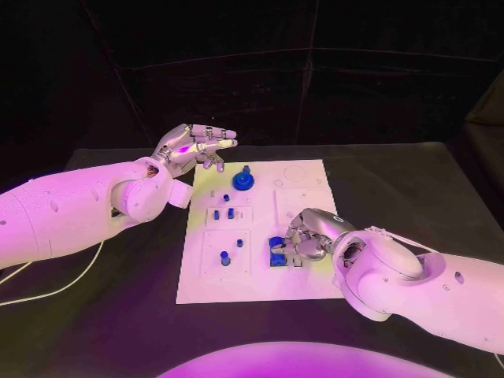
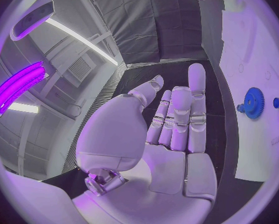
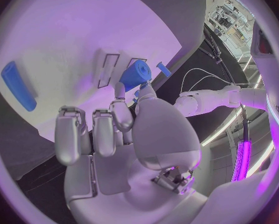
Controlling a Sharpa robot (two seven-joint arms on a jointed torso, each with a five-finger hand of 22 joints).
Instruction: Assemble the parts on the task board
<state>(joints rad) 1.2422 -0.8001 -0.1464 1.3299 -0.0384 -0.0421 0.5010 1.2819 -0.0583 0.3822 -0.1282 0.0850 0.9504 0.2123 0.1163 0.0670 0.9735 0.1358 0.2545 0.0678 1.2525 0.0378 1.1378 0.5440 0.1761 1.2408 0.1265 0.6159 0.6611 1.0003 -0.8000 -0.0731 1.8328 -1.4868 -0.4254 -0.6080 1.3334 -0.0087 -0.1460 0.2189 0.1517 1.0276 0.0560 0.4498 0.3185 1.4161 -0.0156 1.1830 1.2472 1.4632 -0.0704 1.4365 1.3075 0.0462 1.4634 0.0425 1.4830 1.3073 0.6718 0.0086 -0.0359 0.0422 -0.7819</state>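
Here the right hand (image 1: 310, 239) pinches a small blue part (image 3: 136, 74) between thumb and fingertip, over the near right of the white task board (image 1: 303, 175). The part looks light, rigid and smooth, best taken by its sides. The left hand (image 1: 195, 146) hovers empty, fingers close together, near the blue gear (image 1: 244, 180).
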